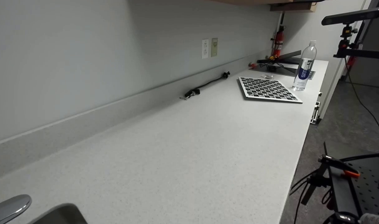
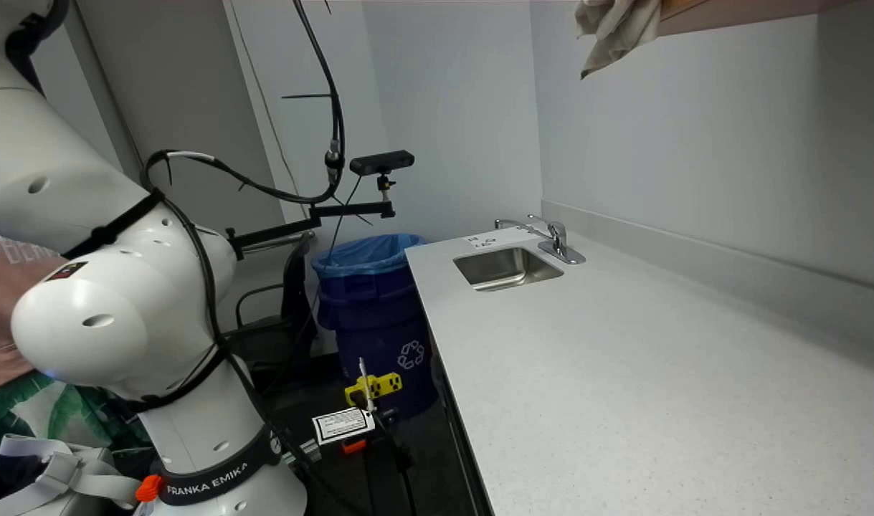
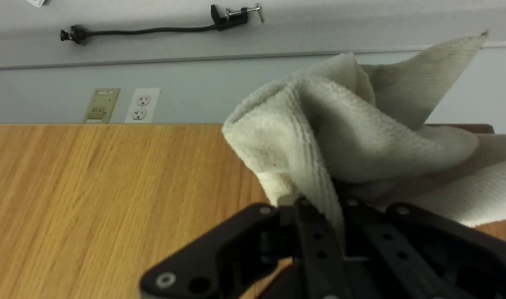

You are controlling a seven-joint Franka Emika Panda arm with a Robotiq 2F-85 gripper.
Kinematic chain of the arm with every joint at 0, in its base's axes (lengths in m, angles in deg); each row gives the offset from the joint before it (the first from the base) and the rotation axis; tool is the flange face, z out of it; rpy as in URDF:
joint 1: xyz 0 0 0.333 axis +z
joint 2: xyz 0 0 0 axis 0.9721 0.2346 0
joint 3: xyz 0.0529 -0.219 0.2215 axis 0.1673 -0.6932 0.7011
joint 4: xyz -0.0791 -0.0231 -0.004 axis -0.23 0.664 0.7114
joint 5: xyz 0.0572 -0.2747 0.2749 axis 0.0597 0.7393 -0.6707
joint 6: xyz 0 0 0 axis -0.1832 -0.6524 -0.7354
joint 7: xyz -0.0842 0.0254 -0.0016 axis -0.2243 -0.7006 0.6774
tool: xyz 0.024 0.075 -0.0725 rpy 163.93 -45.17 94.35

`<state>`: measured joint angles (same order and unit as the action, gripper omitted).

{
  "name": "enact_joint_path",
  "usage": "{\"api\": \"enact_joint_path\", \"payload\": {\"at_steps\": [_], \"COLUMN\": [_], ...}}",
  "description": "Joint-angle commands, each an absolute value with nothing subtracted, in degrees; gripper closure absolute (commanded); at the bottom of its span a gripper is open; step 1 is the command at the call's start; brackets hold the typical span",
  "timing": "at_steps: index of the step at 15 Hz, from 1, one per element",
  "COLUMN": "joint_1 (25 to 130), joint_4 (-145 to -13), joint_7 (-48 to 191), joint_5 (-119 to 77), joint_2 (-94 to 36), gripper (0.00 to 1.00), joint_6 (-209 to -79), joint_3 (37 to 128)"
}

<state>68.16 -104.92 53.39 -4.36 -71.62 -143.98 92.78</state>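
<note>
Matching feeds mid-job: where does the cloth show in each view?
Wrist view: cloth right of centre, held in the gripper.
In an exterior view: cloth at the top edge, right of centre.
In an exterior view, with the bottle: cloth not in it.
Shared landmark: counter, along the wrist view's top.

We see a smooth, rounded white arm (image 2: 139, 290) with oval dimples (image 2: 98, 321), a black cable (image 2: 209, 287) along it, black straps (image 2: 107, 233) around it, a black band (image 2: 207, 486) lettered FRANKA EMIKA in white, and a black gripper (image 3: 327, 206) with silvery screws (image 3: 165, 280).
</note>
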Motion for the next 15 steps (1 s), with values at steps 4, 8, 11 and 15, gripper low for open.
{"api": "enact_joint_path", "payload": {"at_steps": [4, 8, 11, 15], "joint_1": [64.0, 63.7, 64.7, 67.7], "joint_4": [-103.4, -103.6, -104.0, -104.8], "joint_7": [45.9, 43.5, 44.4, 48.3], "joint_5": [2.5, 4.0, 3.7, -1.8], "joint_2": [-71.0, -70.8, -70.6, -70.4], "gripper": [0.98, 0.98, 0.98, 0.98], "joint_6": [-144.3, -145.9, -148.4, -150.7], "joint_3": [95.8, 96.2, 95.3, 93.0]}}
